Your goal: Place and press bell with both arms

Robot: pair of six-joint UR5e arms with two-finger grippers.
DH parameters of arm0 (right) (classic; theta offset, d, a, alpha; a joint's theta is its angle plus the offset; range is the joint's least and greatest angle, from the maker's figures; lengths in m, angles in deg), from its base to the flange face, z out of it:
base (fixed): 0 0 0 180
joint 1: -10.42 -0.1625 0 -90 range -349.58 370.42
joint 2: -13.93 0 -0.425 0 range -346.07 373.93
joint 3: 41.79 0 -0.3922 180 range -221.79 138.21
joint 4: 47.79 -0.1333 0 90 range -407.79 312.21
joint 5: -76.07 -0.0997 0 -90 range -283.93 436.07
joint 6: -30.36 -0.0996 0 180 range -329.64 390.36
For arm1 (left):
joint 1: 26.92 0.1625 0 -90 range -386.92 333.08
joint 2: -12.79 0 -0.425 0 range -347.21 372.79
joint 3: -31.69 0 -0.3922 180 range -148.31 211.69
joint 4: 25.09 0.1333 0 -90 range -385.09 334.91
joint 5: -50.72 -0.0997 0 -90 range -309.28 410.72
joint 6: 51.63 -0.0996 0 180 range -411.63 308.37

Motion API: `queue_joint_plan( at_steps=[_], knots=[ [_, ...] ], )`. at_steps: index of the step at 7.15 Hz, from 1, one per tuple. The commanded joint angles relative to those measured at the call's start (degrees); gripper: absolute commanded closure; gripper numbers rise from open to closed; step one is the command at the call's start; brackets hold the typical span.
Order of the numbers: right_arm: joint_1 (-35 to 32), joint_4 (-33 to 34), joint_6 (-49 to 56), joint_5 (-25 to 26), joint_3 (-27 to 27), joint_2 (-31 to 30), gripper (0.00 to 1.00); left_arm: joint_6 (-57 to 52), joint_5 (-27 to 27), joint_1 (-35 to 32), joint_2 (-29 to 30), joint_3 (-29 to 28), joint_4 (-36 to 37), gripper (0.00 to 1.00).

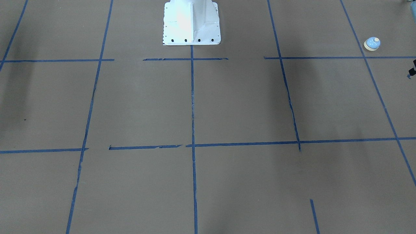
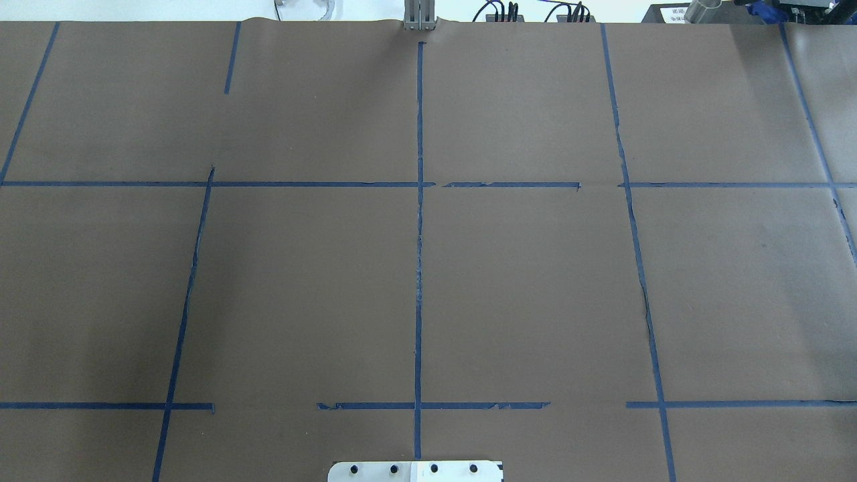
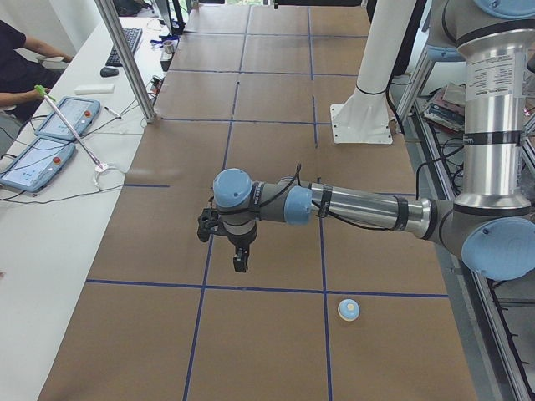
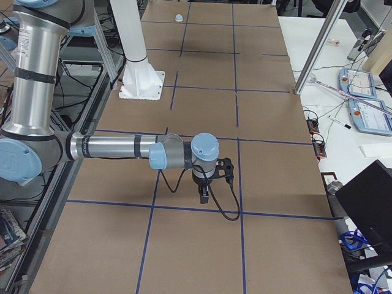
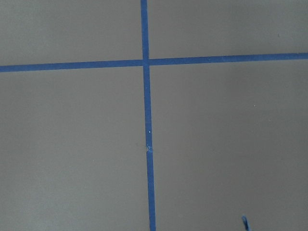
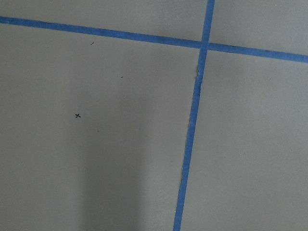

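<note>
Found the small light-blue dome-shaped desk bell with cream base ring and cream button (image 3: 349,310) upright at the robot's far left end of the brown paper-covered bench (image 3: 267,351), just beside a blue tape line (image 3: 267,289). Next inward, saw the silver-and-grey jointed left arm (image 3: 359,207) stretched level over the bench, with the black left gripper (image 3: 240,264) pointed down above the paper, well apart from the bell. Could not make out those fingers as apart or together. Noted the white bolted pedestal (image 1: 191,22) at mid-bench. Further right, saw the matching right arm (image 4: 110,147) stretched out likewise, with the black right gripper (image 4: 204,196) hung over the paper near a tape line. Could not tell the state of those fingers either.
</note>
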Motion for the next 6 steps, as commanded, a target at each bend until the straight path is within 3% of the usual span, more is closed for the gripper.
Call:
queue_joint_plan(
  at_steps=[1,6],
  knots=[
    [0.0,0.0,0.0,0.0,0.1,0.0,0.0,-0.4,-0.7,0.5,-0.1,0.1,-0.5,0.0],
    [-2.5,0.7,0.0,-0.8,1.9,-0.2,0.0,-0.4,-4.1,1.5,-1.3,-0.3,-0.5,0.0]
  ],
)
